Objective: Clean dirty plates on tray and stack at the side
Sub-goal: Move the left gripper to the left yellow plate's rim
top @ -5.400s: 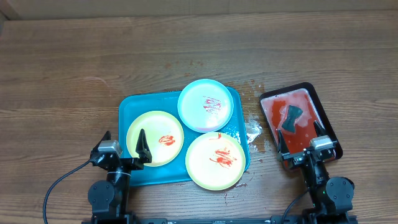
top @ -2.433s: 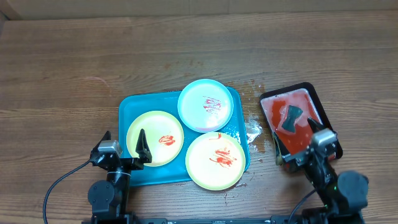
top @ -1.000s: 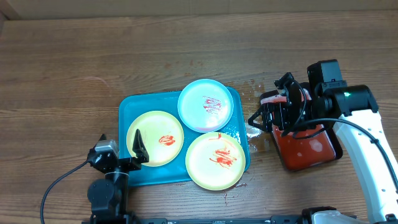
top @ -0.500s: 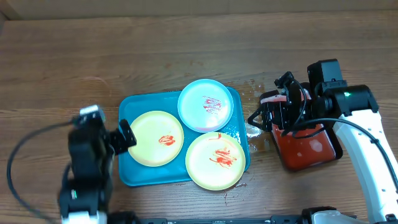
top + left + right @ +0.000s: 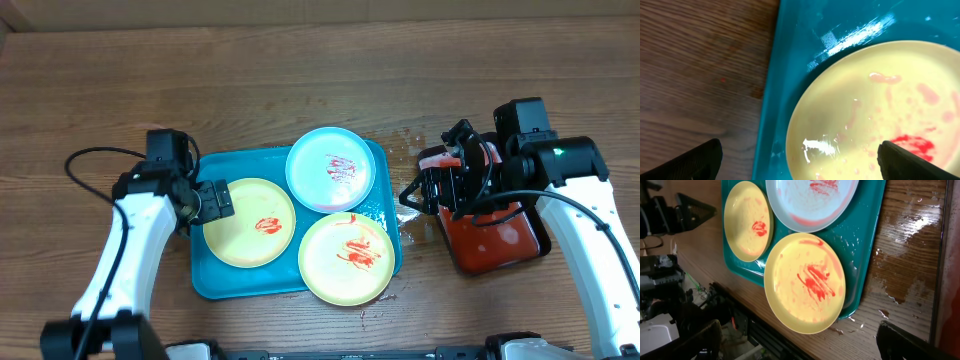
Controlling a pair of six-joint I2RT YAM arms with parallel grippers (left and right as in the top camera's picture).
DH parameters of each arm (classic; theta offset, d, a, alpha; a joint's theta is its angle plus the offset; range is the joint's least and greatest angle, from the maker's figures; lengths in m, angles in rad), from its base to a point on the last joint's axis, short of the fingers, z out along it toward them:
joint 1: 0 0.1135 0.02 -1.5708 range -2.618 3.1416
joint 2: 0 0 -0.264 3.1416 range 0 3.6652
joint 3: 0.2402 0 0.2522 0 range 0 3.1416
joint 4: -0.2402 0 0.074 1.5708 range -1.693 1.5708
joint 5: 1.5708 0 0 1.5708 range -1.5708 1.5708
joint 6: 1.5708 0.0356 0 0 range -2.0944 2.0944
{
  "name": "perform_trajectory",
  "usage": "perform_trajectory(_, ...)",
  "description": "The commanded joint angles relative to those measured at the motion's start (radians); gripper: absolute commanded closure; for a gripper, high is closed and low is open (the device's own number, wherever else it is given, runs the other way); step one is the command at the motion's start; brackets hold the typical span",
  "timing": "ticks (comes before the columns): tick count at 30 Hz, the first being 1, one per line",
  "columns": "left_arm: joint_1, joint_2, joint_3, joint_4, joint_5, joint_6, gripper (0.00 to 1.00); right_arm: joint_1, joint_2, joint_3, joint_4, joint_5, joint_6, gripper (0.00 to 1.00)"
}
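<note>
- The wooden table (image 5: 300, 70) fills the overhead view, with both arms reaching in from its near edge.
- The tray (image 5: 212, 285), turquoise with a raised rim, lies about midway along the table, closer to the near edge than the far one.
- A smaller black tray (image 5: 505, 240) of red liquid sits towards the right edge, partly hidden under the right arm.
- All three plates lie on the turquoise tray, each smeared red:
  - a yellow plate (image 5: 250, 222) on the left side;
  - a light blue plate (image 5: 335, 170) at the far right corner, its rim past the tray's far edge;
  - a second yellow plate (image 5: 347, 257) at the near right corner, overhanging the tray's near edge.
- Wet patches (image 5: 410, 215) shine on the wood between the two trays.
- The left gripper (image 5: 800, 160) hangs over the left yellow plate's left rim, jaws spread wide and empty; contact cannot be judged.
- The right gripper (image 5: 805, 342) is over the black tray's left side, jaws wide, nothing between them.
</note>
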Motion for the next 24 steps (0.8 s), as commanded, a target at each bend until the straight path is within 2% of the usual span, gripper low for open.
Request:
perform_trajectory(1,0.007,0.07,0.023,0.025,0.032,-0.021,0.0,-0.003,-0.014,0.022,-0.005,-0.011,0.0,0.0)
perform_trajectory(9,0.007,0.151,0.023,0.108,0.07,-0.019,0.0,-0.003,-0.014,0.022,-0.011,-0.011,0.035,0.0)
perform_trajectory(17,0.006,0.151,0.023,0.164,0.252,0.093,0.0,-0.003,-0.014,0.022,0.002,-0.011,0.051,0.0)
perform_trajectory(24,0.003,0.152,0.023,0.179,0.259,0.108,0.0,-0.003,-0.014,0.022,0.011,-0.01,0.052,0.0)
